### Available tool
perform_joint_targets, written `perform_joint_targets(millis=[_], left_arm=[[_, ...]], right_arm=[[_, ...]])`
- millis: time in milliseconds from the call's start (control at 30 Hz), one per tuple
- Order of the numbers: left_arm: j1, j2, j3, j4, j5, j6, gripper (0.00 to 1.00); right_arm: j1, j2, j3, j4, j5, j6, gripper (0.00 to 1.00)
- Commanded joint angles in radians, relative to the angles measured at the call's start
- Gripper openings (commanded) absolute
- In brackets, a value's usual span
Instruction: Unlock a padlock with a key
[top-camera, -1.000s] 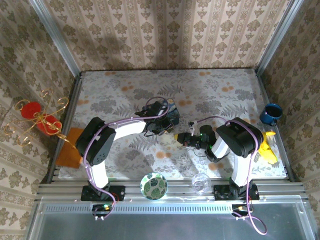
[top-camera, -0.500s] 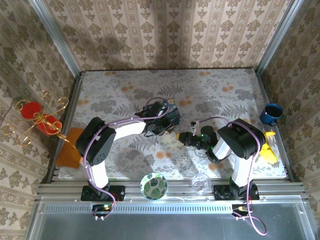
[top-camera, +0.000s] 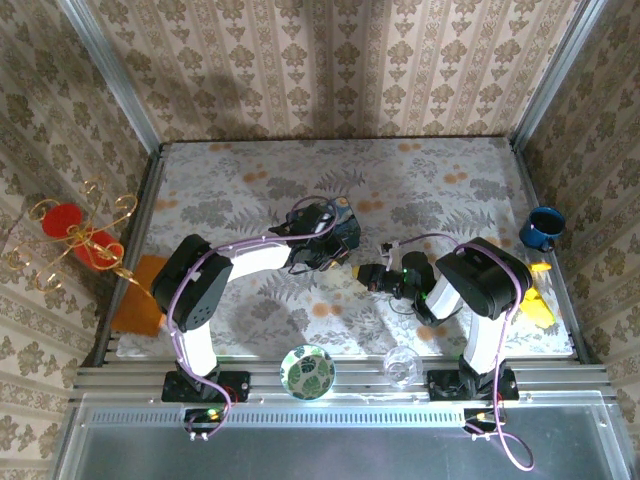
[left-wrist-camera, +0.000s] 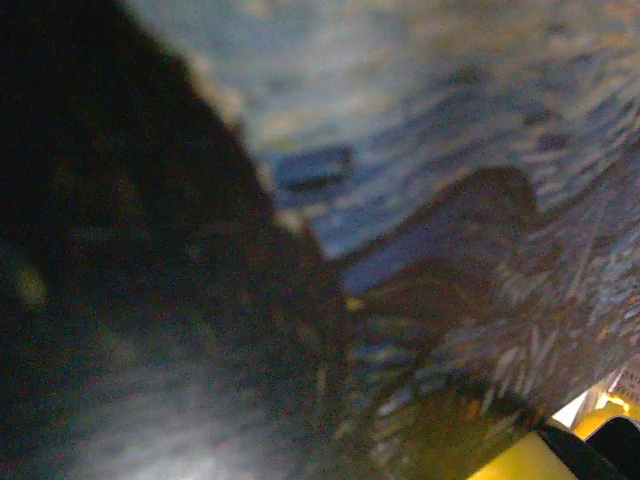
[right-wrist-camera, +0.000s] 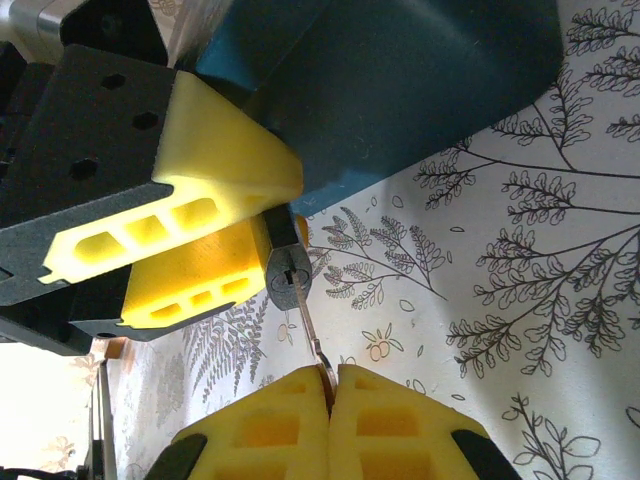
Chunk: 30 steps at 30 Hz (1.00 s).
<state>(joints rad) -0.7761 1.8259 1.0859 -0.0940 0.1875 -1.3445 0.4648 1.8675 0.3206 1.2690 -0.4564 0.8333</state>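
Both grippers sat near the middle of the tabletop (right-wrist-camera: 520, 300): the left gripper (right-wrist-camera: 275, 220) had its jaws pinching the padlock (right-wrist-camera: 288, 274) steady beside the blue tin (right-wrist-camera: 420, 90), so the right gripper (right-wrist-camera: 330, 385), jaws squeezing the key (right-wrist-camera: 309, 330), could reach its keyhole.

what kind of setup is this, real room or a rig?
Probably a lab test cell dressed as a home: wallpapered panels set inside an aluminium frame, plus a floral tablecloth.
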Motion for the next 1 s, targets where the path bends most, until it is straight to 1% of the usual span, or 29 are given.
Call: perform_joint_targets(millis=[0, 133, 533, 733, 967], left_arm=[[0.006, -0.011, -0.012, 0.014, 0.027, -0.028, 0.04], [0.006, -0.010, -0.012, 0.014, 0.034, -0.027, 0.04], [0.008, -0.007, -0.014, 0.030, 0.043, -0.036, 0.04], [0.006, -0.008, -0.006, 0.016, 0.053, -0.014, 0.04], [0.006, -0.005, -0.001, -0.007, 0.068, 0.004, 0.04]], right_arm=[[0.008, 0.002, -0.003, 0.030, -0.009, -0.022, 0.00], [0.008, -0.008, -0.004, 0.028, -0.007, -0.023, 0.00], [0.015, 0.024, 0.026, 0.027, -0.027, -0.013, 0.00], [0.015, 0.021, 0.029, 0.016, -0.022, -0.012, 0.00], [0.015, 0.005, 0.074, -0.021, -0.036, -0.016, 0.00]])
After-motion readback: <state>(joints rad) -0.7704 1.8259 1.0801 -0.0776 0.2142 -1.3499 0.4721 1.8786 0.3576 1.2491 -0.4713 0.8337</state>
